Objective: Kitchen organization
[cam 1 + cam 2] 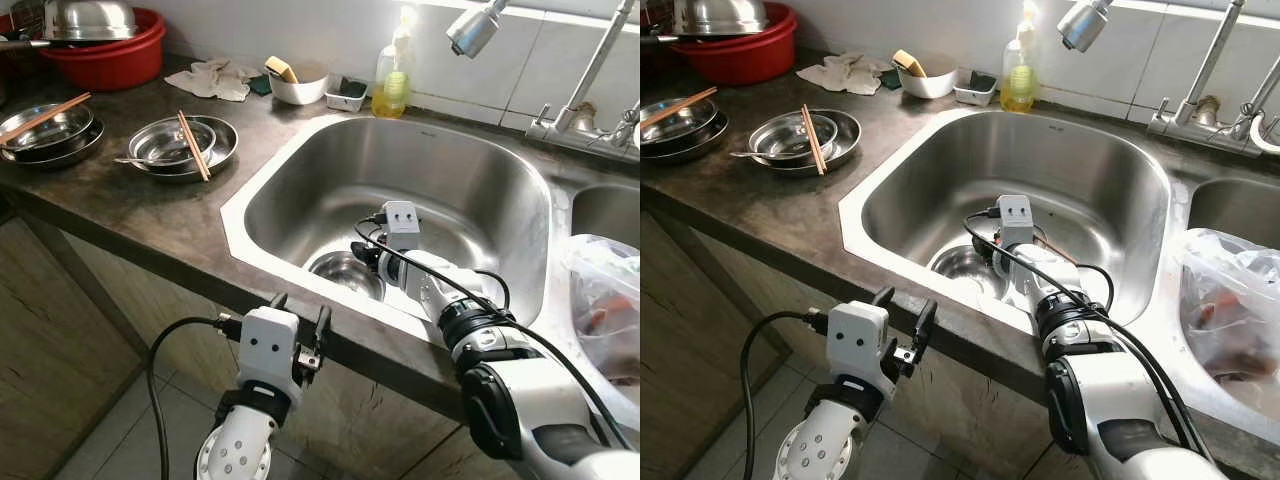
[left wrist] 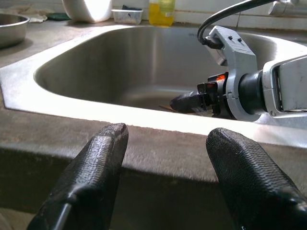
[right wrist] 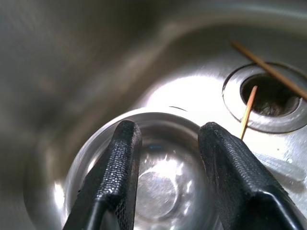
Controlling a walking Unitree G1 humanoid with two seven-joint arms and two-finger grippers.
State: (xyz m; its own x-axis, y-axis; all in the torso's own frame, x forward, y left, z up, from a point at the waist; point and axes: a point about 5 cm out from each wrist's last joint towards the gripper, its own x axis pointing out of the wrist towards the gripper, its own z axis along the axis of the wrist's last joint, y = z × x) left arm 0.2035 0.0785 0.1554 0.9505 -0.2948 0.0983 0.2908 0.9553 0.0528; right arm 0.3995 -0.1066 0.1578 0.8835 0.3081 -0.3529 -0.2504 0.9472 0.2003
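Left gripper (image 1: 297,312) idle, fingers apart, outside counter edge (image 1: 150,250). Right gripper (image 3: 165,158) down in sink (image 1: 300,170), fingers apart, poised above steel bowl (image 3: 148,177) near drain (image 3: 271,96). Next, probably: lower over rim, close, lift.

Dark countertop (image 1: 150,215) (sink inset), bowls (image 1: 175,145), cloth (image 1: 215,80)

Chopsticks (image 3: 268,72) cross the drain (image 3: 271,98) beside the steel bowl (image 3: 148,182).

L tool (image 1: 297,312) raised, fingers apart | R tool (image 3: 165,167) reaching down, fingers apart
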